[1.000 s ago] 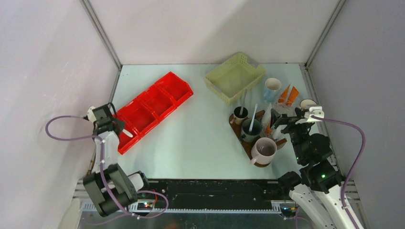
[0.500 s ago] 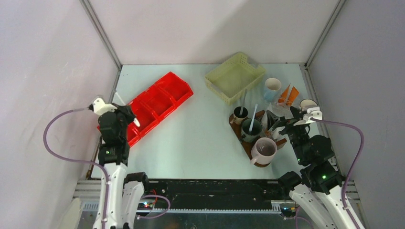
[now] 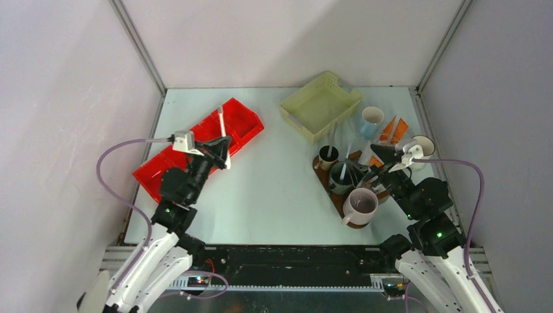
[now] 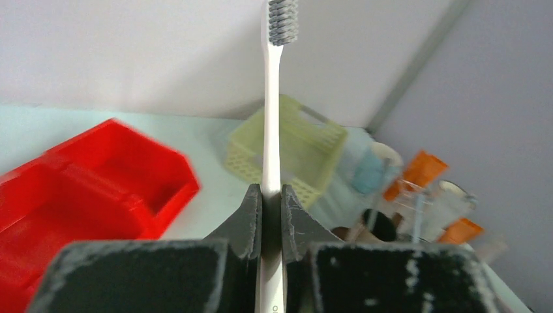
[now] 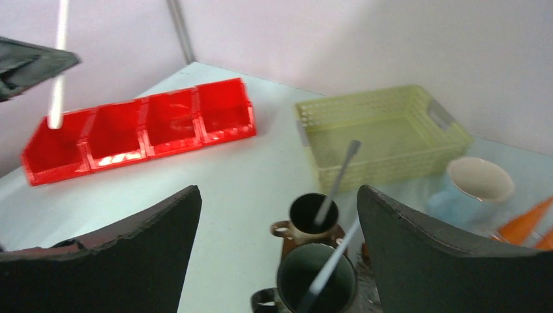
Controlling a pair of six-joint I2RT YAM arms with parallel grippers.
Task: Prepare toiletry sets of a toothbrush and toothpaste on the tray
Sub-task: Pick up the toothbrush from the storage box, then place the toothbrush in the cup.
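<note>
My left gripper is shut on a slim white toothbrush and holds it upright above the red bin; in the left wrist view the handle is pinched between the pads, bristles up. The dark brown tray holds a small brown mug, a dark green mug and a mauve-grey mug. The brown and green mugs each hold a toothbrush. My right gripper is open and empty above the tray's right side. Orange toothpaste tubes stand behind it.
The red compartmented bin lies at the left under my left arm. The pale yellow mesh basket stands at the back, a light blue mug to its right, another pale mug by the right wall.
My left arm has swung from the bin's near-left end up and to the right, carrying the toothbrush, which now stands upright. My right gripper has shifted slightly left over the mugs.
</note>
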